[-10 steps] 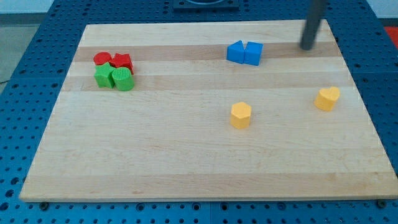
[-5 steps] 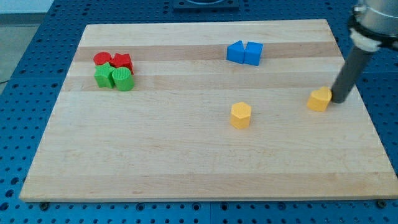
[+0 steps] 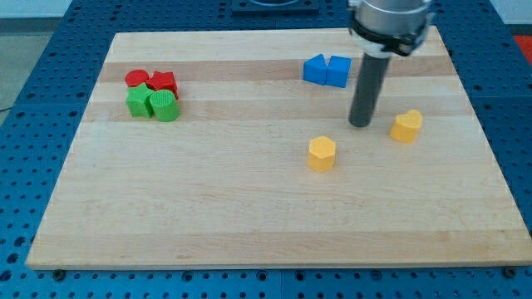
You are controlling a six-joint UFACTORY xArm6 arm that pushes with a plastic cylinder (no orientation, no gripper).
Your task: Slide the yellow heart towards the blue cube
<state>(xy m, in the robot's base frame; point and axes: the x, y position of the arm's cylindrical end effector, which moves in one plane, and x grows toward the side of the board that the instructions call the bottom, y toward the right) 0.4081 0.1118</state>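
The yellow heart (image 3: 406, 125) lies on the wooden board at the view's right. The blue cube (image 3: 338, 71) sits near the view's top, touching a second blue block (image 3: 315, 69) on its left. My tip (image 3: 360, 124) rests on the board just left of the yellow heart, with a small gap between them, and below the blue cube. The rod rises from the tip and stands just right of the cube.
A yellow hexagonal block (image 3: 322, 154) lies below and left of my tip. Two red blocks (image 3: 151, 80) and two green blocks (image 3: 153, 105) cluster at the view's upper left. The wooden board (image 3: 249, 216) sits on a blue perforated table.
My tip came down the view's right side to the heart's right, pushed it left, then crossed to its left side. The heart has shifted left and slightly up.
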